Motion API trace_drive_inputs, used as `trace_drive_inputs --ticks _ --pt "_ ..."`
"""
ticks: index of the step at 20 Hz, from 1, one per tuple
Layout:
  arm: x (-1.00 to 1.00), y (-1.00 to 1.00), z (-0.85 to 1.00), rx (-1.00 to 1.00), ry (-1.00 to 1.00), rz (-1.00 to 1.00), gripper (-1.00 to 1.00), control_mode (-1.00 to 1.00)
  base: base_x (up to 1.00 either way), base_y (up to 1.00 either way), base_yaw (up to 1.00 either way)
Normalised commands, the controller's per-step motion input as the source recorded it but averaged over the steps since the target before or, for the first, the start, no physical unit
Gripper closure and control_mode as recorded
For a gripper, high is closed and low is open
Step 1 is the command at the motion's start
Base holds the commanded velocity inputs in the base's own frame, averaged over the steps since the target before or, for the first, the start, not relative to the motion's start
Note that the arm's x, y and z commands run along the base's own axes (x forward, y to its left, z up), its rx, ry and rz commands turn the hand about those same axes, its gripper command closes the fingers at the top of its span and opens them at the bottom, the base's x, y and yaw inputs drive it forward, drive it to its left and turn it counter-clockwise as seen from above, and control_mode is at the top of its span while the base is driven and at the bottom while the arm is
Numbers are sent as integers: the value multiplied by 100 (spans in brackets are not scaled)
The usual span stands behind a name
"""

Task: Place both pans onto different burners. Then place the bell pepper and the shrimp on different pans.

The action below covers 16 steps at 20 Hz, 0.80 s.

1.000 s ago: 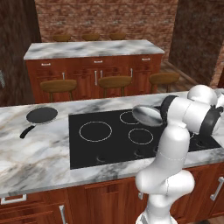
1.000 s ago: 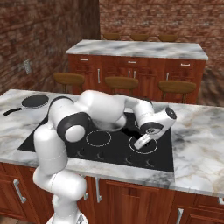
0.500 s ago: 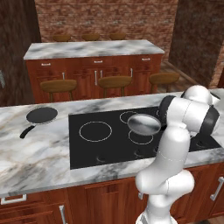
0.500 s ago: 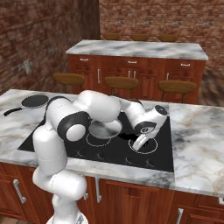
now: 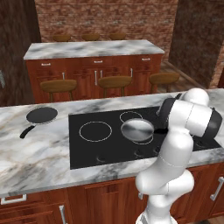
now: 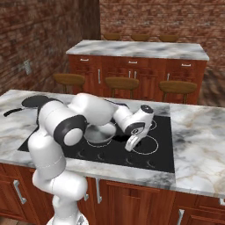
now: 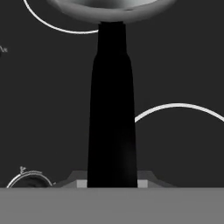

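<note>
The steel pan [image 5: 137,130] hangs level, low over the front middle burner [image 6: 99,143] of the black cooktop [image 5: 87,151]; I cannot tell if it touches the glass. My gripper [image 6: 131,144] is shut on the pan's black handle [image 7: 111,109], which runs from the pan's rim [image 7: 105,11] down to the fingers [image 7: 145,180]. The black pan [image 5: 41,115] with its long handle lies on the marble counter left of the cooktop, and shows again as a black pan [image 6: 35,101] at the far left. A large burner [image 5: 95,131] lies bare beside the steel pan. The bell pepper and the shrimp are out of view.
Marble counter [image 5: 39,153] surrounds the cooktop, with wide room on its right side [image 6: 197,132]. Behind it stands an island [image 5: 94,49] with three wooden stools [image 5: 114,81]. My white arm [image 6: 88,112] stretches across the cooktop's left half.
The steel pan was tilted and higher at the back right of the cooktop; it has come down and a little left, and now sits level over the front middle burner.
</note>
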Motion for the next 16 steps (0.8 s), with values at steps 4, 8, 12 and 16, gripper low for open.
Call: trace_drive_inputs --ticks 4,8,12,16 --pt "8 5 -16 -4 0 1 100 -100 0 0 0" --pt "15 -4 -19 -1 0 0 100 -100 0 0 0" --pt "6 -19 -8 0 0 0 100 -100 0 0 0" --pt "0 -33 0 0 2 0 100 -100 0 0 0"
